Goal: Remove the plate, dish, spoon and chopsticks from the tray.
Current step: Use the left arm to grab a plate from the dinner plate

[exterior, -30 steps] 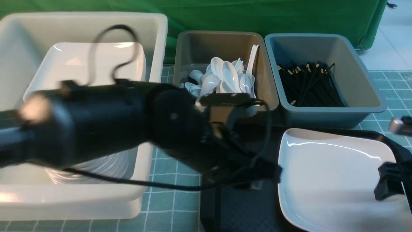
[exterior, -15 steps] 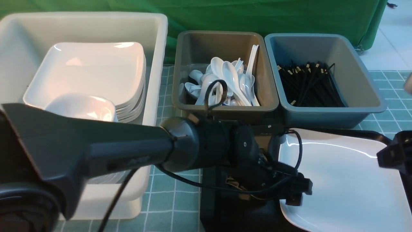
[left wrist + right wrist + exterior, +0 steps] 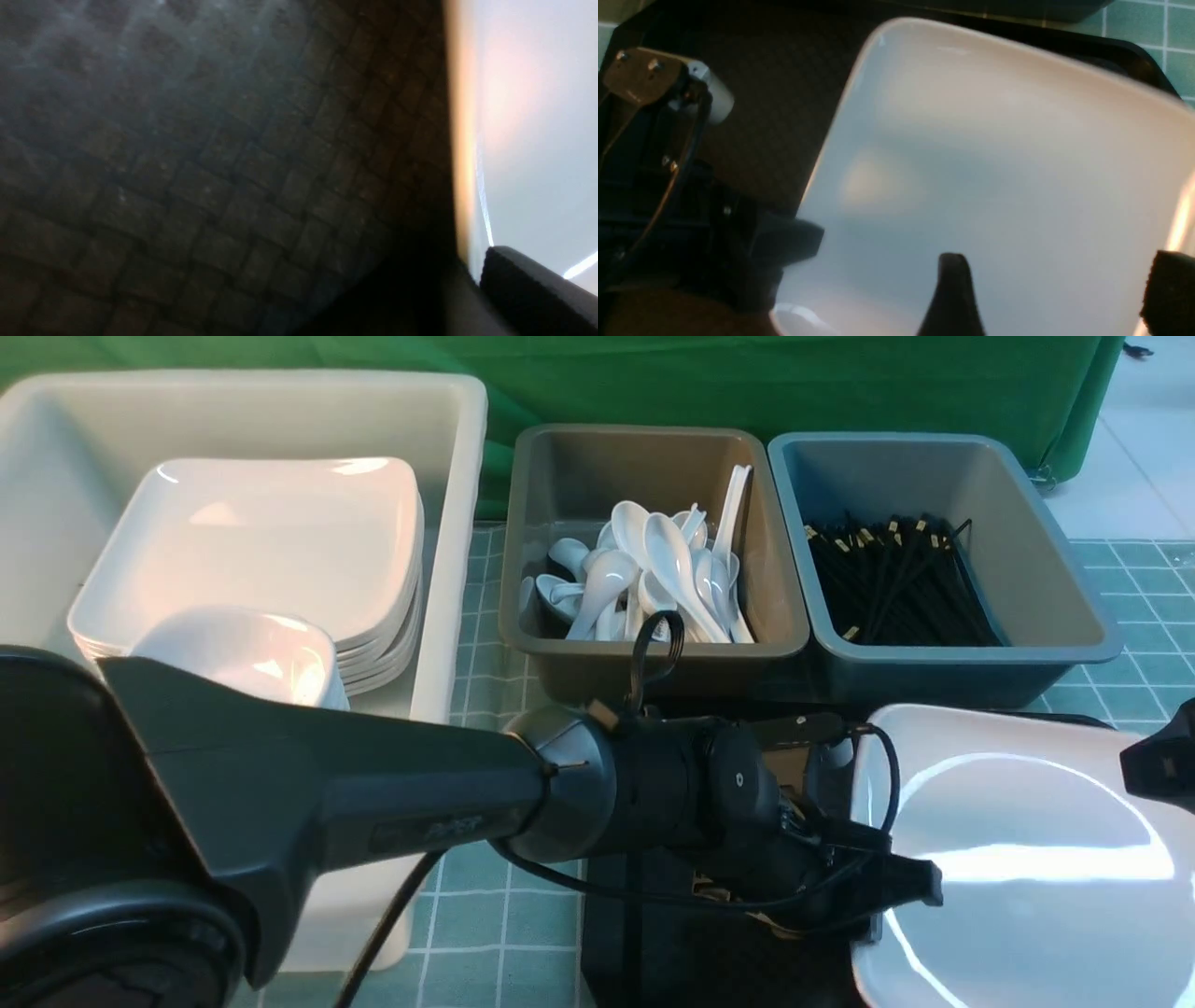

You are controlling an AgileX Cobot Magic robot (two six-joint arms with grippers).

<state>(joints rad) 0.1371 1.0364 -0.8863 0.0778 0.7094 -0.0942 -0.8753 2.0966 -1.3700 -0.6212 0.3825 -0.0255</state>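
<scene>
The left edge of the large glossy white square plate (image 3: pixel 1027 859) now sits further right on the big black textured plastic tray (image 3: pixel 653 952), with the left gripper (image 3: pixel 910 901) pinched narrowly on that rim; only the right wrist view shows the right gripper (image 3: pixel 1059 256) spread wide above the plate

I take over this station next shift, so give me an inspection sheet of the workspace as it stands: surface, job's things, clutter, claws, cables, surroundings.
Surface: green grid mat; black tray on it, near the robot.
Job's things: plate over the tray's right part; no spoon, dish or chopsticks seen on the visible tray.
Clutter: white tub with stacked plates and a small dish; brown tub of spoons; grey-blue tub of black chopsticks.
Claws: left claw closed on the plate's left rim; right claw open over its right side.
Cables: looped cable above the left wrist; second cable under the left arm.
Surroundings: green cloth behind; pale floor far right.
</scene>
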